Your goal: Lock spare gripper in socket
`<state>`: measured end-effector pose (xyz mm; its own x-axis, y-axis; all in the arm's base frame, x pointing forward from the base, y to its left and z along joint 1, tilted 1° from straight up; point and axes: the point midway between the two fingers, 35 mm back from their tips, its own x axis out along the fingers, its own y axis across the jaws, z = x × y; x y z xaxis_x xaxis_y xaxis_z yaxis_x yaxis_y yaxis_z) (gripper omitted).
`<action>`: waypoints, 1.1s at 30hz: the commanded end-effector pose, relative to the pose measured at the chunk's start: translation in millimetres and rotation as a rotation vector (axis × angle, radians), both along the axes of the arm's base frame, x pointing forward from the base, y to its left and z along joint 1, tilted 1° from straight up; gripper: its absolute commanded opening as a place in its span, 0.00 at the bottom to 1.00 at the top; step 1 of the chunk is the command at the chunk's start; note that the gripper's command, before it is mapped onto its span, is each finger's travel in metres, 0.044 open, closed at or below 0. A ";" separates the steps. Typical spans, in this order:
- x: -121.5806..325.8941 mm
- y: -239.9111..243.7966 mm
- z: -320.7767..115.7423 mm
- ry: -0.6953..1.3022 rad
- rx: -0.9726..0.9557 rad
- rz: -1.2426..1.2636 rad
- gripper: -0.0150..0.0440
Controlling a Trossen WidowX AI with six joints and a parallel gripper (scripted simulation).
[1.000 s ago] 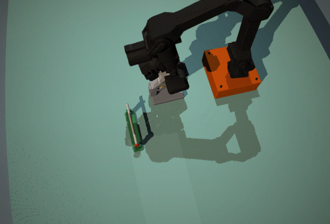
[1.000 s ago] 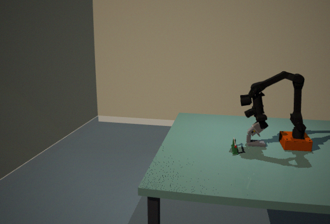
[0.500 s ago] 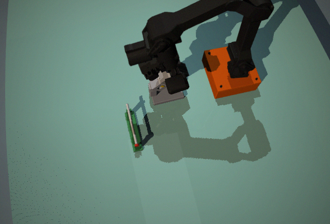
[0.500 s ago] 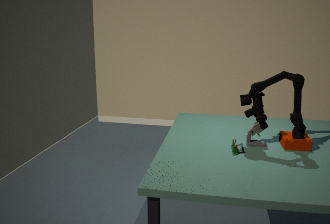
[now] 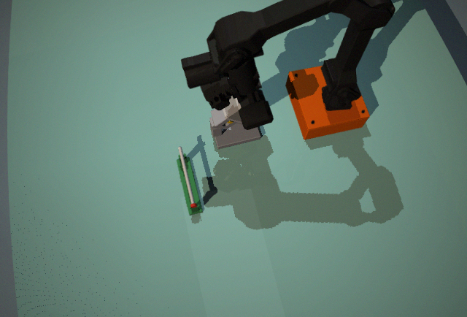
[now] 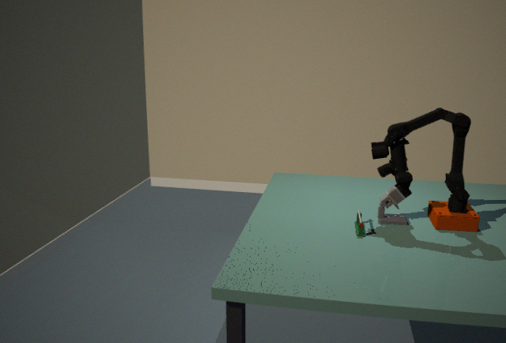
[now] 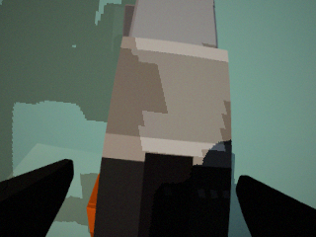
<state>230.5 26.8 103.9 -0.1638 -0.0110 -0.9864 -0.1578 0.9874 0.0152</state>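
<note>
The spare gripper's beige body (image 7: 193,89) with its dark lower part lies between my open fingers. Its upper end meets the grey socket (image 7: 175,22); the joint's depth cannot be told. My gripper (image 7: 157,178) is open, with a visible gap on each side of the body. The mount's grey base (image 5: 239,138) (image 6: 394,220) stands on the table, its tilted socket under my wrist in the top view. The pin, a pale rod (image 5: 186,177) (image 6: 360,224) with a red end (image 5: 193,205), rests in the green holder (image 5: 195,188) (image 6: 359,231), away from the socket. Pin holes are hidden.
The orange base box (image 5: 317,106) (image 6: 455,222) carries my arm, to the right of the mount in the top and exterior views. The green holder is close to the mount, at its lower left in the top view. The table's left edge lies beyond the holder.
</note>
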 end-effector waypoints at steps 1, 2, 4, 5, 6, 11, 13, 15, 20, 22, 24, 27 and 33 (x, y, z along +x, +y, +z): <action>-6.1 -1.1 4.6 0.002 0.000 0.001 1.00; -7.6 -1.4 6.3 0.002 0.000 0.000 1.00; -10.5 -1.9 9.5 0.000 0.000 0.000 1.00; -12.0 -2.1 11.1 0.000 0.000 -0.001 1.00; -13.4 -2.4 12.6 -0.001 0.000 -0.001 1.00; -20.9 -3.6 20.4 -0.003 0.000 -0.003 1.00; -23.9 -4.1 23.4 -0.004 0.000 -0.004 1.00; -27.0 -4.6 26.4 -0.005 0.000 -0.005 1.00; -34.7 -5.9 33.8 -0.005 0.001 -0.007 1.00; -37.9 -6.4 36.7 -0.005 0.000 -0.008 1.00; -41.1 -6.9 39.5 -0.005 0.000 -0.008 1.00; -46.0 -7.7 43.5 -0.004 0.000 -0.010 1.00; -48.6 -8.1 50.9 -0.002 0.000 -0.012 1.00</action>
<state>181.3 18.8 150.0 -0.1672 -0.0091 -0.9859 -0.1448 0.9893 0.0154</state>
